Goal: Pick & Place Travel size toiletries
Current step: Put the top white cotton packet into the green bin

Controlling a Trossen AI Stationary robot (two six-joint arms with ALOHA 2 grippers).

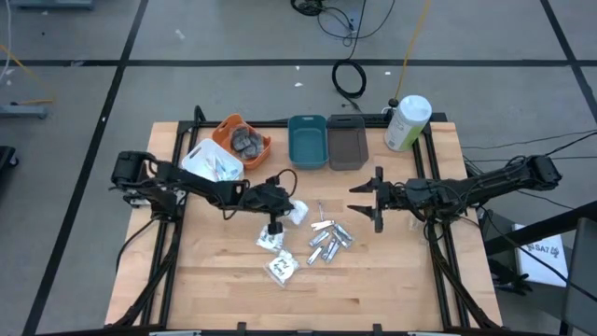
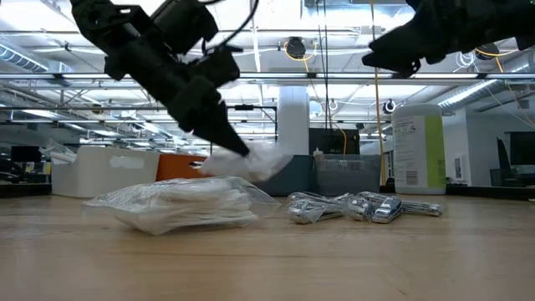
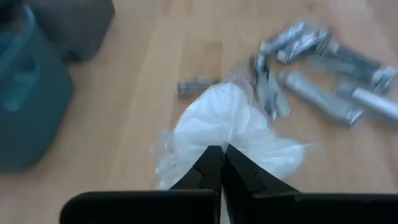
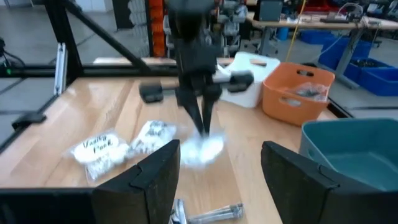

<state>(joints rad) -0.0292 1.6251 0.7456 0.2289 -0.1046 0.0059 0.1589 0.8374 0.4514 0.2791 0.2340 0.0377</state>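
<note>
My left gripper (image 1: 283, 212) is shut on a white clear-wrapped packet (image 3: 230, 124) just above the middle of the table. Two more packets (image 1: 270, 240) (image 1: 282, 269) lie flat nearer the front edge. Several small silver nail clippers lie in a loose heap to the right of them. Dark grey discs (image 1: 247, 140) sit in the orange bin. My right gripper (image 1: 360, 200) hovers open to the right of the nail clippers, level and well above the table, with nothing between its fingers (image 4: 149, 180). My left gripper pinches the packet's crumpled wrapper at its upper edge (image 3: 214, 142) between its two shut fingertips. The fingers slant down from the table's left side. The packet hangs below them (image 2: 251, 163), lifted clear of the table.
Along the far edge stand an orange bin (image 1: 265, 147), a white bin (image 1: 213, 163), a teal bin (image 1: 308, 140) and a grey bin (image 1: 347, 142). A big white-and-green bottle (image 1: 406, 121) stands at the far right. Bare wood lies toward the front edge.
</note>
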